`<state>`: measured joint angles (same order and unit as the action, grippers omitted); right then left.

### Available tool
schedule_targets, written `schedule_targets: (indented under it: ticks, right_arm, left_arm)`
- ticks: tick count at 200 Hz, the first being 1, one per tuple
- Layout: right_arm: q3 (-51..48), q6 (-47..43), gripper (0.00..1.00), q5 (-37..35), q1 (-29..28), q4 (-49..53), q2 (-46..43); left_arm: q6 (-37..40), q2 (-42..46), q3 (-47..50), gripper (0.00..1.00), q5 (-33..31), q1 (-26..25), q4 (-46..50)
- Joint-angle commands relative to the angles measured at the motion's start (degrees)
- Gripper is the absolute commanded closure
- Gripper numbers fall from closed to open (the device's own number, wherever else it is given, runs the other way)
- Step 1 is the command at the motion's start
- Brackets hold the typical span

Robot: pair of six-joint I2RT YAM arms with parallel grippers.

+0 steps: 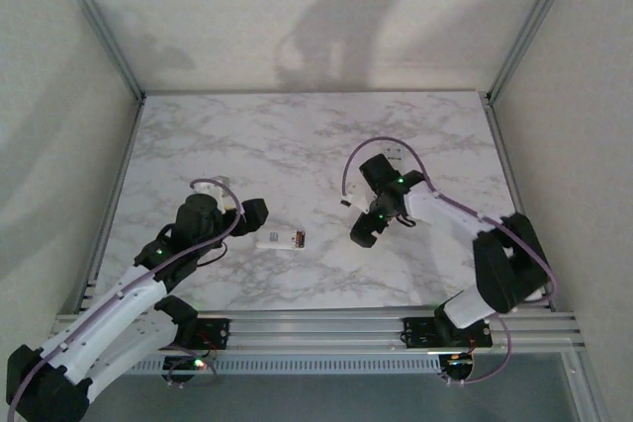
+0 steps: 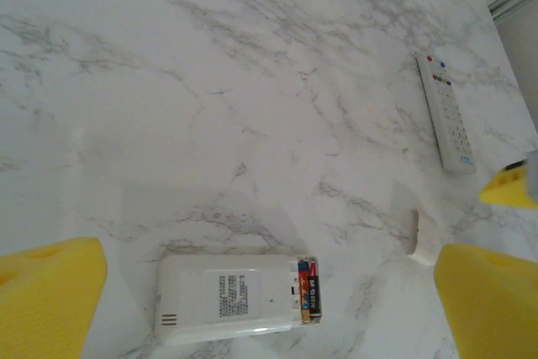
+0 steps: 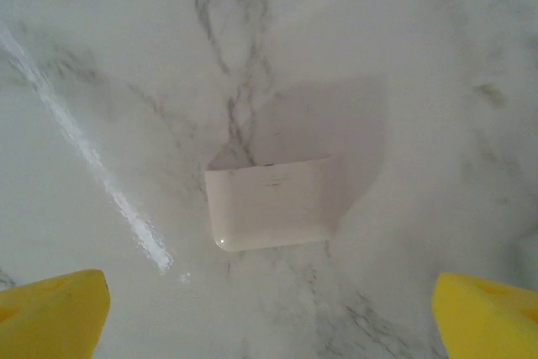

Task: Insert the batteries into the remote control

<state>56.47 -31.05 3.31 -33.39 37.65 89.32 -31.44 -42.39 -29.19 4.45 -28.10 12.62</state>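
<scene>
The remote point(image 2: 227, 298) lies face down on the counter point(image 2: 210, 81), near the middle. Its compartment is open at the right end, with the batteries point(image 2: 308, 292) seated inside. The left gripper point(image 2: 269, 251) hangs high and to the left of it, jaws wide and holding nothing. Further right, the right gripper point(image 3: 269, 279) hangs with jaws wide above a small white panel point(image 3: 273, 202). This is probably the compartment cover, lying flat where it can be picked up.

Left gripper point(image 2: 271, 283): jaws spread wide, yellow pads point(image 2: 50, 296) gripping nothing. Right gripper point(image 3: 271, 300): likewise wide, empty. Both arms elbow-bent, reaching inward, wrists pitched downward.
</scene>
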Motion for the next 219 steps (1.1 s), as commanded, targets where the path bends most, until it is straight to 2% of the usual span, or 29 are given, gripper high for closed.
schedule_targets:
  ticks: [1, 23, 57, 128, 219]
  right_arm:
    - [1.6, -4.6, 0.02, 2.0, 0.7, 1.8, 4.8]
    - [1.8, -4.3, 0.03, -0.9, 0.8, -0.8, 7.6]
    - [2.2, -4.0, 0.07, -0.4, 0.8, -2.1, 10.2]
    - [6.5, -0.4, 0.32, -0.3, 0.1, -1.5, 14.3]
    - [3.3, -3.0, 0.35, -3.1, -3.0, -6.1, 8.8]
  left_arm:
    - [1.2, 1.6, 1.5, 0.01, -2.3, -0.6, -0.1]
    - [0.2, 2.1, 2.1, 0.01, -2.6, -0.6, -0.1]
    - [-0.1, 2.0, 2.2, 0.01, -2.8, -0.6, 0.4]
    - [-1.2, 1.7, 2.5, 0.01, -3.3, -0.6, 0.5]
    - [-2.3, 1.5, 4.0, 0.01, -3.0, -0.6, -0.4]
